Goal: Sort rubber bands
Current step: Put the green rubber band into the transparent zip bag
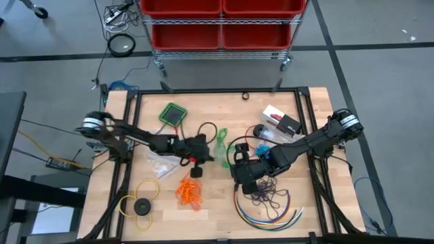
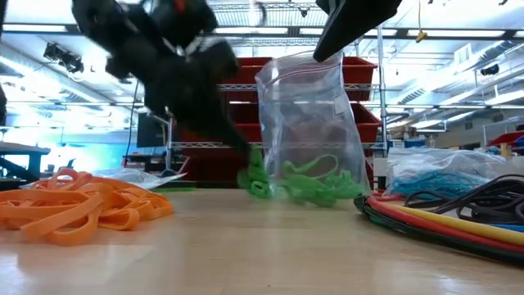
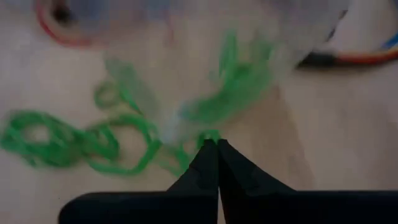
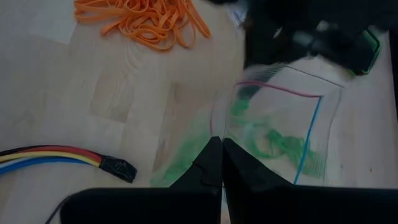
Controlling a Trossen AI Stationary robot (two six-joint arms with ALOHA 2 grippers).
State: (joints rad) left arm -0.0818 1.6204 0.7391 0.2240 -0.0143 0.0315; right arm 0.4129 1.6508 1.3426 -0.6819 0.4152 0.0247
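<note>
Pale wooden table [image 1: 210, 217]; red bins [image 1: 220, 20] beyond. Right gripper [image 4: 217, 142] pinches the clear crinkly zip bag [image 2: 307, 123]; left gripper [image 3: 215, 145] pinches thin green rubber bands [image 2: 315, 184] beside it.

- My left gripper [image 1: 205, 152] sits hard against the clear bag [image 2: 311, 123] and green bands [image 2: 307, 187]; no gap that side.
- In front of it, the orange bands [image 1: 190, 192] block the table.
- Beside my right gripper [image 1: 237, 163], coloured cables [image 1: 268, 210] crowd its near side.
</note>
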